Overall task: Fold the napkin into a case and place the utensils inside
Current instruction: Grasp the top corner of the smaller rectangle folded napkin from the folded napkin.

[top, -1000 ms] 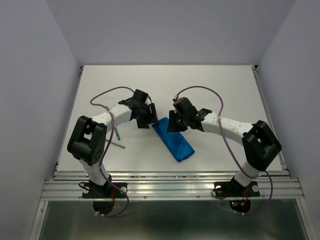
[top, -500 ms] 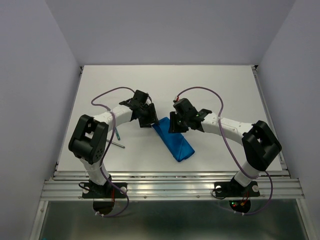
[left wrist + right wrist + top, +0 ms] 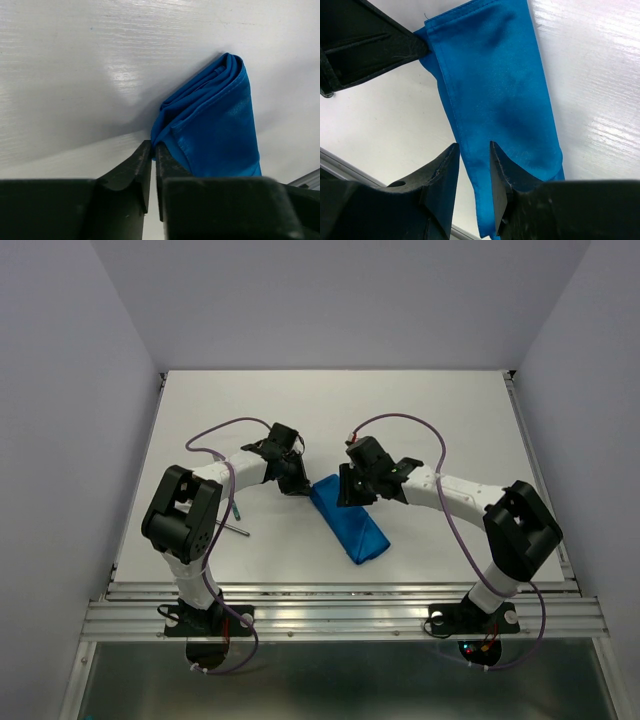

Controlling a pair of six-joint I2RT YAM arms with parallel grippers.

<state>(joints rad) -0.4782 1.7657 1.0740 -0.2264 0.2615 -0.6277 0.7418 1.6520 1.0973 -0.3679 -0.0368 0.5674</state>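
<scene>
We see the folded napkin [image 3: 352, 525] lying mid-table, our left gripper [image 3: 154, 146] with fingers nearly together nipping its far corner, our right gripper [image 3: 471, 149] with fingers apart over the cloth, and the utensils [image 3: 236, 510] lying well left.

I am reaching both arms inward, with the elbows bent outward. My left arm [image 3: 222, 473] is angling its wrist down toward the right. My left gripper [image 3: 154, 148] is pinching a corner of the napkin [image 3: 215, 125], its fingers almost touching. My right arm [image 3: 455, 492] is pointing left, and my right gripper [image 3: 472, 155] is holding its fingers parted, tips down.
</scene>
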